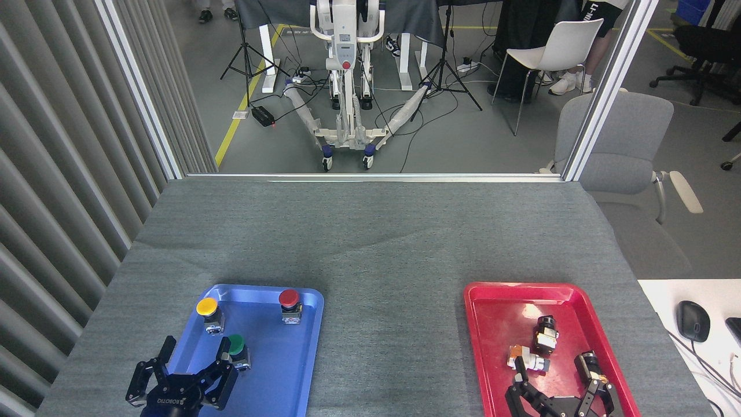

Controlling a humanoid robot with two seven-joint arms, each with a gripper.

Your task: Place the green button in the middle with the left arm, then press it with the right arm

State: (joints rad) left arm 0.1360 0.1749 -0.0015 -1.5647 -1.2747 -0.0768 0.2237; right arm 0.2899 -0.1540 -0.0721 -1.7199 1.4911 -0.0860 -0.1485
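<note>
The round green-capped push-button (237,349) stands in the blue plastic tray (307,347), just right of the black left claw (191,359), whose fingers are spread open, nearer than the right arm

Bare grey cloth (388,324) between blue tray (301,370) and red tray (480,359): open passage. Beside green button (235,345), yellow button (207,308) close, red button (289,299) farther.

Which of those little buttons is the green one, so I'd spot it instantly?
Find the blue plastic tray at the table's near left. Three small push-buttons stand in it; the green button is nearest the black two-fingered left gripper, beside one finger. The yellow-capped button and red-capped button stand farther back.
</note>
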